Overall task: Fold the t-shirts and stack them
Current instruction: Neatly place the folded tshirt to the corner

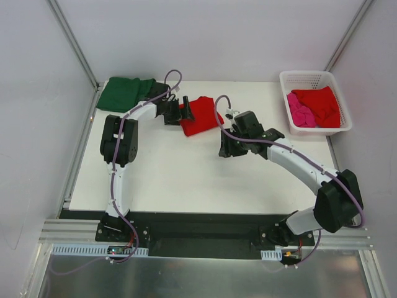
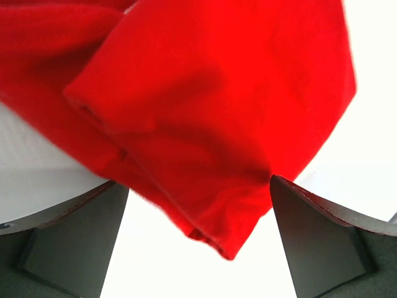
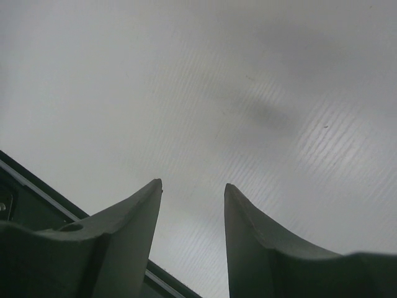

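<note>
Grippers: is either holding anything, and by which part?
Nothing is held. The left gripper stands wide open around a corner of the bright red cloth t-shirt without pinching it; the right gripper is open on nothing.

No legible text, label, brand, number or sign in any view. Small coloured spots at left arm base (image 1: 115, 250) and right arm base (image 1: 289, 253), top view: too small to read.
</note>
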`<state>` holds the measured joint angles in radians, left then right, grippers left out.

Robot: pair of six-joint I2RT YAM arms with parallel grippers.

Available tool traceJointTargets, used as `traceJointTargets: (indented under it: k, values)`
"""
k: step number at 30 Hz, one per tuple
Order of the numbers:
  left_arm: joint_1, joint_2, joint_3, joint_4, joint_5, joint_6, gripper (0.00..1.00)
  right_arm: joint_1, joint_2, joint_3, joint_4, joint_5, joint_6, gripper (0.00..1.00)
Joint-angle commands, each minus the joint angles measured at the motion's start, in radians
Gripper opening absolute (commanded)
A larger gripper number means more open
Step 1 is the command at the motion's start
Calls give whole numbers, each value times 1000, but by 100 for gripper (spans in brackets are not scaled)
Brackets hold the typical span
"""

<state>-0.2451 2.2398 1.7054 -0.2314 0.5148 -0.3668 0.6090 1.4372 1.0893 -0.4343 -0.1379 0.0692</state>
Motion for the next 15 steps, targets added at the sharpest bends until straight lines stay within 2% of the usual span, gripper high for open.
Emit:
traceJointTargets:
  k: [1, 10, 15]
  values:
    - [3, 3, -68, 105, 45, -87, 99, -46, 26, 101, 16, -8, -20, 48]
    - [3, -35, -191, 194, 24, -136, 99, -170, 261, 310, -1, -61, -34, 49]
    - [4, -34, -246, 288, 25, -190, 99, -178, 276, 354, -7, -83, -34, 50]
